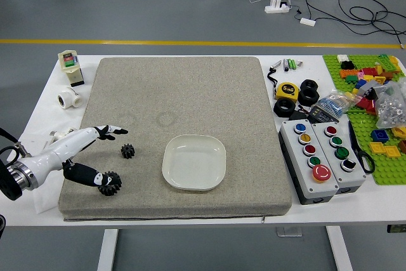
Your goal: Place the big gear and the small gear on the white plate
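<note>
We log white table (pixel 54 122), carrying grey mat (pixel 171 87); right of mat, button boxes (pixel 323 187), tape measure (pixel 287 91), black rings (pixel 308 96), green baseplate (pixel 388 173); left, white fitting (pixel 68 98).

Left arm (pixel 24 173) reaches in, hand (pixel 71 148) palm-down perhaps, fingers (pixel 104 133) spread apart.

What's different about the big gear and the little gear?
The big gear is wider than the little gear. Part of the robot's left hand covers some of the big gear, but none of the little gear. The big gear is closer to the table's near edge; the little gear is farther back. Both are black with teeth around them.
</note>
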Tool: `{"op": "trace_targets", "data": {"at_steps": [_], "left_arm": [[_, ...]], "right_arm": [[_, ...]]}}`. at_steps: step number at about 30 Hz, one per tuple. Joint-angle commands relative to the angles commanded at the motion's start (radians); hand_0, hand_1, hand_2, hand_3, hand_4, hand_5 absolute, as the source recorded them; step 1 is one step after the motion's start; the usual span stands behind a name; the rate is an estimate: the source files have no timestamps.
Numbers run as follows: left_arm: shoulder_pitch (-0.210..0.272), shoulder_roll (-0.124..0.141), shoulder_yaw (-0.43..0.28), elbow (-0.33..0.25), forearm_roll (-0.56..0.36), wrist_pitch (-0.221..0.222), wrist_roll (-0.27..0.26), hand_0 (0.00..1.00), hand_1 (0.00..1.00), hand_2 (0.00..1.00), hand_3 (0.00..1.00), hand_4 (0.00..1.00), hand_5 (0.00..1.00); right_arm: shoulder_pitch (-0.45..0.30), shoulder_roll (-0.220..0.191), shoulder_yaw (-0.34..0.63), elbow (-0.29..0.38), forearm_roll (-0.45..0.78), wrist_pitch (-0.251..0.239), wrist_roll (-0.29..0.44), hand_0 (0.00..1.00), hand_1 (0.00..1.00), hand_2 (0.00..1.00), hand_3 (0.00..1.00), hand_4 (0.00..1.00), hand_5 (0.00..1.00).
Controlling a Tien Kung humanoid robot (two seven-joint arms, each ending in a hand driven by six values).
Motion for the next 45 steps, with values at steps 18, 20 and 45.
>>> {"op": "trace_targets", "data": {"at_steps": [18, 20, 45], "left_arm": [[0.03, -0.012, 0.03, 0.064, 0.0, 0.033, 0.05, 0.619, 0.672, 0.713, 0.789, 0.998, 0.119], [0.029, -0.013, 0.033, 0.073, 0.0, 0.036, 0.054, 0.467, 0.545, 0.567, 0.606, 0.765, 0.002], [0.005, -0.016, 0.079, 0.049, 0.0, 0.098, 0.129, 0.285, 0.283, 0.354, 0.423, 0.197, 0.002]], "right_arm": [[-0.002, 0.001, 0.003, 0.0, -0.01, 0.001, -0.003, 0.601, 0.609, 0.697, 0.564, 0.761, 0.716], [-0.003, 0.001, 0.003, 0.0, -0.011, 0.001, -0.003, 0.602, 0.609, 0.697, 0.564, 0.761, 0.717], [-0.009, 0.001, 0.003, 0.0, -0.016, 0.003, -0.004, 0.602, 0.609, 0.697, 0.562, 0.76, 0.716]]}}
